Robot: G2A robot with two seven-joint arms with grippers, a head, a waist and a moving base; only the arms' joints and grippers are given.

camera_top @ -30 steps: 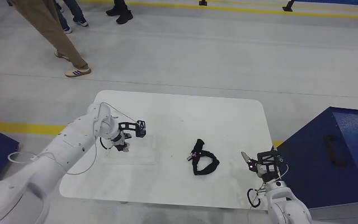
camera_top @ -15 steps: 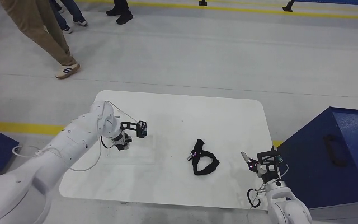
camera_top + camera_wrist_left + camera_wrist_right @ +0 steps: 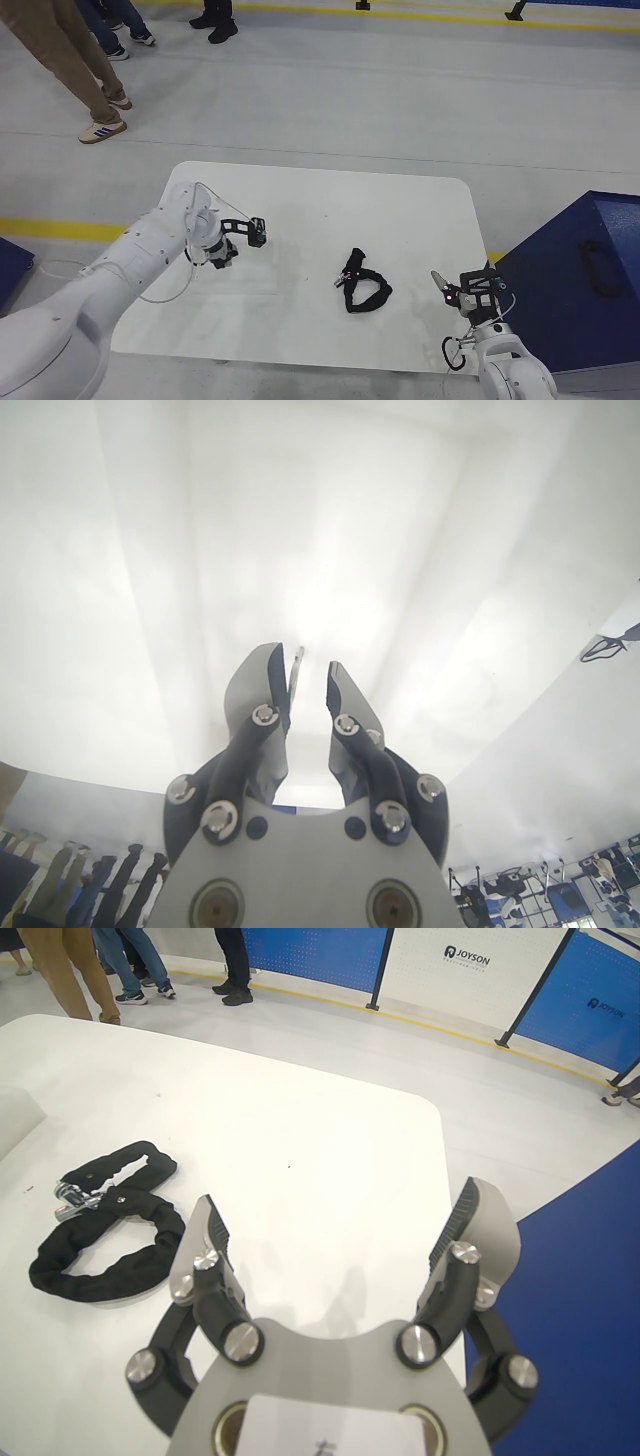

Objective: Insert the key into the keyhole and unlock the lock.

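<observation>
Top view, L arm (image 3: 150,250) bent over table (image 3: 400,210), L pincer (image 3: 305,680) narrow, key (image 3: 296,667) against pad

Key seen edge-on, keyhole out of sight
The key (image 3: 295,672) shows as a thin metal edge beside one finger (image 3: 252,690) of the left gripper (image 3: 303,660); its teeth cannot be told. The lock (image 3: 75,1202) at the middle of the table (image 3: 325,1153) is half tucked into its black sleeve (image 3: 125,1238), keyhole hidden. From above its metal parts are too small to tell.
</observation>
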